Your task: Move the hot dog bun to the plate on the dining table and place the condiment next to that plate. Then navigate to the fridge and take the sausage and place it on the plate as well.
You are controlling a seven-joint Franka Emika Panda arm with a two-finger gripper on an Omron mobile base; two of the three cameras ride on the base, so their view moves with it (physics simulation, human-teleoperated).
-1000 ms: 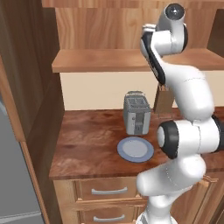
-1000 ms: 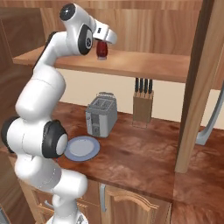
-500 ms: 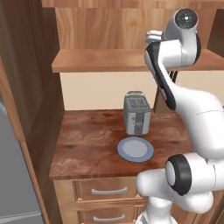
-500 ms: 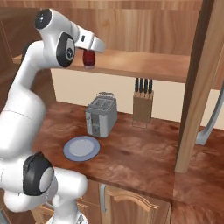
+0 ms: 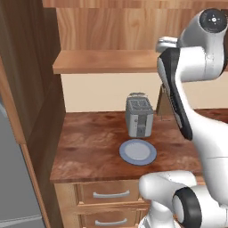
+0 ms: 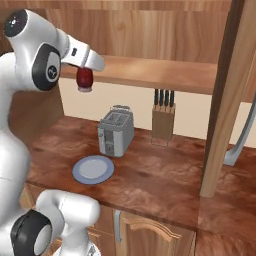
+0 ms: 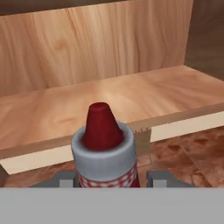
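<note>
Dark red against pale wood: your claw (image 6: 85,80) is closed on the condiment (image 6: 85,79) and has it in the air, level with the front edge of the shelf (image 6: 150,70) and well above the surface (image 6: 150,175). In the hand view the bottle (image 7: 103,148) sits between the two tips, red nozzle pointing up across the claw and pale collar just above them, so the hold looks to be on the body, low enough that it should not tip in transit.

Below the bottle stand a grey toaster (image 6: 116,131), a small blue-grey dish (image 6: 93,169) in front of it and a knife block (image 6: 163,120) to the right. None of these belongs to your job; the dish is not the yellow-rimmed one you want.

You appear to be in the carry stage: bottle lifted, delivery not yet done. The height makes sense, since it clears the toaster and the shelf lip before the base drives off. Mind the vertical wooden post (image 6: 225,100) on the right if you swing that way.
</note>
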